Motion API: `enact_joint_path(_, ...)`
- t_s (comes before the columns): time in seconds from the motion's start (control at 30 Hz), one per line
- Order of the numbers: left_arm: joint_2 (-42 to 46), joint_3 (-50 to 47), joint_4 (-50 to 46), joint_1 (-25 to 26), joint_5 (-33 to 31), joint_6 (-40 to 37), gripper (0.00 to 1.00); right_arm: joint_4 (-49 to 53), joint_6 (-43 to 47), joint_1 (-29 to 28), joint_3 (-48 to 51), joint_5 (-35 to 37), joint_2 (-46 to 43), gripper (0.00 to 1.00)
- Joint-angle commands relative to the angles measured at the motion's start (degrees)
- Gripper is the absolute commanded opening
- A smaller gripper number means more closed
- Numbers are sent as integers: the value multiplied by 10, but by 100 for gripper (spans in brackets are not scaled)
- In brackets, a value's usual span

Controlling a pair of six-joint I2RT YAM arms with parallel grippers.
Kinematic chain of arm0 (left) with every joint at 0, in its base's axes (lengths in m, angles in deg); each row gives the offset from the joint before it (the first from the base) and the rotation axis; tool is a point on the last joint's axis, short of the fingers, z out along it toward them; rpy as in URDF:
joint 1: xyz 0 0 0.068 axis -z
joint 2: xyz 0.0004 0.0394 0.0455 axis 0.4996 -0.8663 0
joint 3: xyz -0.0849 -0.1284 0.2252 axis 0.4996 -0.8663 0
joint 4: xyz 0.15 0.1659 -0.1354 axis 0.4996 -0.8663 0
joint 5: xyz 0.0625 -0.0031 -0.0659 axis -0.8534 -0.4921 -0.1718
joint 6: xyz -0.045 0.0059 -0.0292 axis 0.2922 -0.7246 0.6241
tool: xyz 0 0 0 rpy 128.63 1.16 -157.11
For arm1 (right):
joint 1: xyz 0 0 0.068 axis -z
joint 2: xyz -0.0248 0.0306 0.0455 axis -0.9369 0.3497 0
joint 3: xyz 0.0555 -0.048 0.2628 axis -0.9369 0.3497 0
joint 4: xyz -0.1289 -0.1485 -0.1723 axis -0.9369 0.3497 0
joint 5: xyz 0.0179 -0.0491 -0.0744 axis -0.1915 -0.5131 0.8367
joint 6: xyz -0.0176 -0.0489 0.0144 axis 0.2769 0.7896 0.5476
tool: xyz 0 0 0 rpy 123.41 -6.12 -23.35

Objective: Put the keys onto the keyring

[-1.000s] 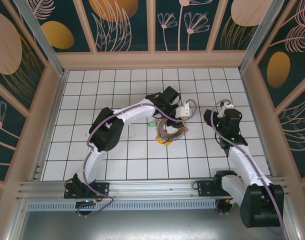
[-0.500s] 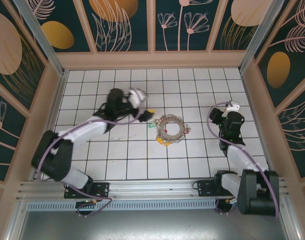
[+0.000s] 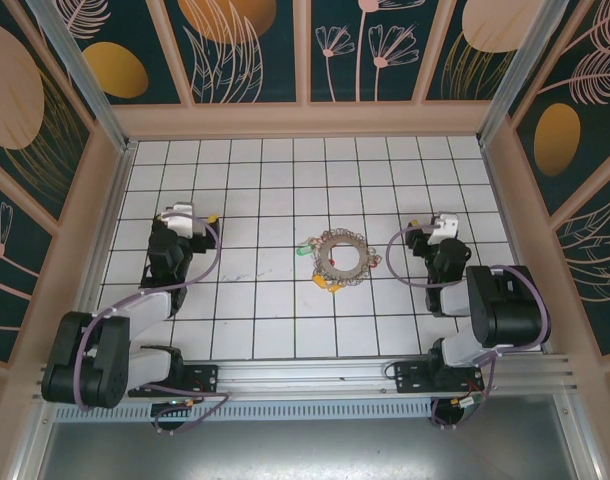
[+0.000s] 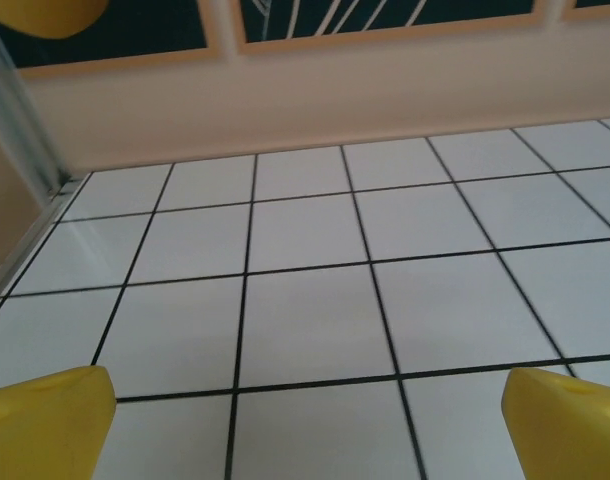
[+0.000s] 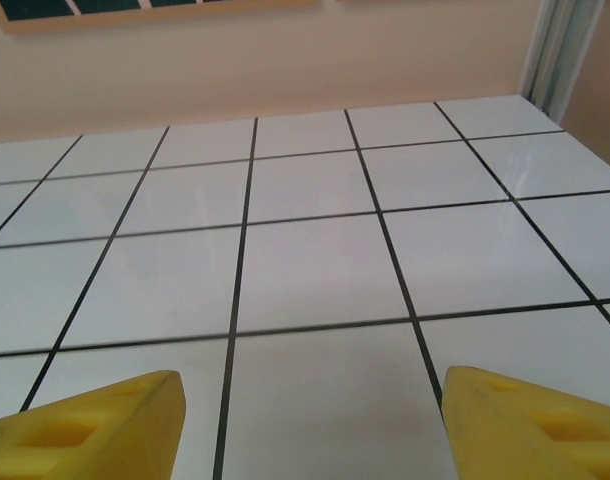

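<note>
- Left hand: near the left edge of the table. In the wrist view its yellow fingertips sit at opposite sides of the frame, so it is wide apart with nothing between.
- Right hand: toward the right edge. Its fingertips are also spread wide, and it is empty.
- Keyring: lies flat about mid-table, between my two hands and well apart from both.
- Risk 1: the keys lie flat on glossy tile. A pinch from above may skate one sideways instead of lifting it, because the blade is thin and the surface slick.
- Risk 2: the ring looks light. Any nudge at a key touching its rim could drag the whole hoop along and spoil the alignment.
- Risk 3: both hands would converge on one small spot, so they may collide if I bring them in together.
- Risk 4: both wrist views look at bare tiles, so I have no close view of the ring for lining up.
- Look of the ring: a thin silvery-grey hoop with a beaded, chain-like rim and tile visible through its centre.
- Look of the keys: a green head sits at the left rim, a red head at the right, and a small cluster at the near rim.
- I cannot tell whether any key is threaded, as they are too small to judge.
</note>
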Motion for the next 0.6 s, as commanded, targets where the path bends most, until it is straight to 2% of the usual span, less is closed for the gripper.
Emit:
enact_joint_path(0.0, -42, -20, 150, -9, -4, -4, 99, -78, 8, -1, 3, -4, 8, 70)
enact_joint_path(0.07, -73, -5, 144, -26, 25, 5, 99, -49, -5, 4, -14, 0, 9, 71)
enact_joint_path(0.1, -88, -7, 160, -36, 54, 4, 99, -33, -16, 7, -22, 26, 10, 82)
enact_joint_path(0.13, -94, -10, 169, -46, 75, 13, 98, -24, -21, 11, -27, 23, 10, 99)
enact_joint_path(0.2, -97, -25, 202, -75, 139, 22, 99, -22, -23, 14, -29, 20, 10, 99)
enact_joint_path(0.23, -104, -35, 230, -80, 142, 29, 99, -20, -24, 14, -29, 18, 10, 99)
enact_joint_path(0.33, -115, -13, 195, -82, 115, 38, 99, -17, -24, 16, -30, 14, 10, 99)
enact_joint_path(0.4, -129, 3, 179, -82, 23, 70, 99, -14, -25, 19, -32, 7, 11, 99)
enact_joint_path(0.57, -130, -8, 202, -79, 10, 74, 99, -13, -25, 19, -32, 6, 11, 99)
